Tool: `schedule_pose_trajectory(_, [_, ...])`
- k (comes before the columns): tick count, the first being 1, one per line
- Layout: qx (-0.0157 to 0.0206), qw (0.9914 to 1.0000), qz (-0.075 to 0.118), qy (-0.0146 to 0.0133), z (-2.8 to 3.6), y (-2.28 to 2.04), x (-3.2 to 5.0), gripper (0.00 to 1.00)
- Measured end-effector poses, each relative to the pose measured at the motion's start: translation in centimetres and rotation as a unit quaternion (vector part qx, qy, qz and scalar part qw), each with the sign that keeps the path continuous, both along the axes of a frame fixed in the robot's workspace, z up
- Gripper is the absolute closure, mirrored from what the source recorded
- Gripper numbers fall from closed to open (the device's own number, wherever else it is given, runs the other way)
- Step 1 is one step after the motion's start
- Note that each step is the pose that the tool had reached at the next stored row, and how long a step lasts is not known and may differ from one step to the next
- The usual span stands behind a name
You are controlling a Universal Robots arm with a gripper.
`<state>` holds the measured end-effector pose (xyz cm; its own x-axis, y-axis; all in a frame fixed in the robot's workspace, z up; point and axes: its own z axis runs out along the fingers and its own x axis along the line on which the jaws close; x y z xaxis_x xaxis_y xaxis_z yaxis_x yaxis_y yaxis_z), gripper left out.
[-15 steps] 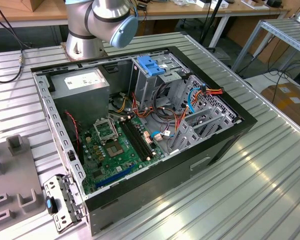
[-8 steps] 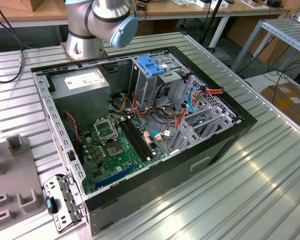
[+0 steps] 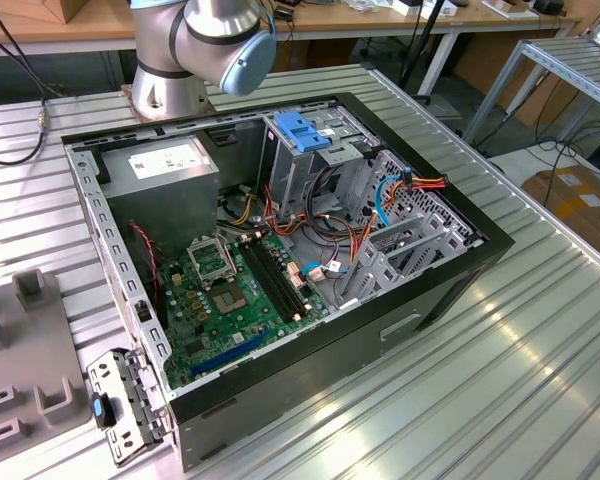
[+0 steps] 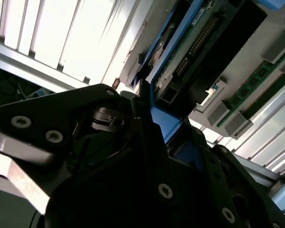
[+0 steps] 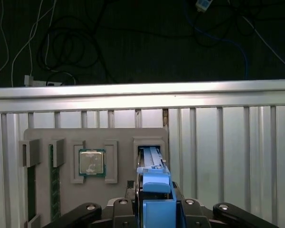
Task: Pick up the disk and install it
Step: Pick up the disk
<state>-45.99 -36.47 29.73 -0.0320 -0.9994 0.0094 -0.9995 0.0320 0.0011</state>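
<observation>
Over the grey fixture tray [image 5: 118,135], holds the claw [image 5: 154,194] closed on the disk [image 5: 151,159], gripping its blue-railed edge; keeps the disk on edge in or just above the tray's slot, which of the two cannot be told, just beside the processor chip [image 5: 91,162]; shows the same grip in the second wrist view, circuit-board face turned outward; probably risks a jam against the slot walls if pulled off-vertical, dragging the tray across the tabletop [image 3: 540,330]; may slip or twist on smooth plastic, given so narrow a hold; could snag on the loose cables [image 3: 330,215] at the middle of the exterior view, just below the drive cage [image 3: 302,135] at upper centre inside the open case [image 3: 310,390].
</observation>
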Motion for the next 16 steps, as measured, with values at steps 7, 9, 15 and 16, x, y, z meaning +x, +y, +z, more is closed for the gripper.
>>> schedule_pose_trajectory(7, [0.0000,1.00000,0.000,0.0000,1.90,0.00,0.00,0.63])
schedule_pose_trajectory(9, [0.0000,1.00000,0.000,0.0000,2.64,0.00,0.00,0.63])
schedule_pose_trajectory(15, [0.0000,1.00000,0.000,0.0000,4.62,0.00,0.00,0.63])
schedule_pose_trajectory(16, [0.0000,1.00000,0.000,0.0000,4.73,0.00,0.00,0.63])
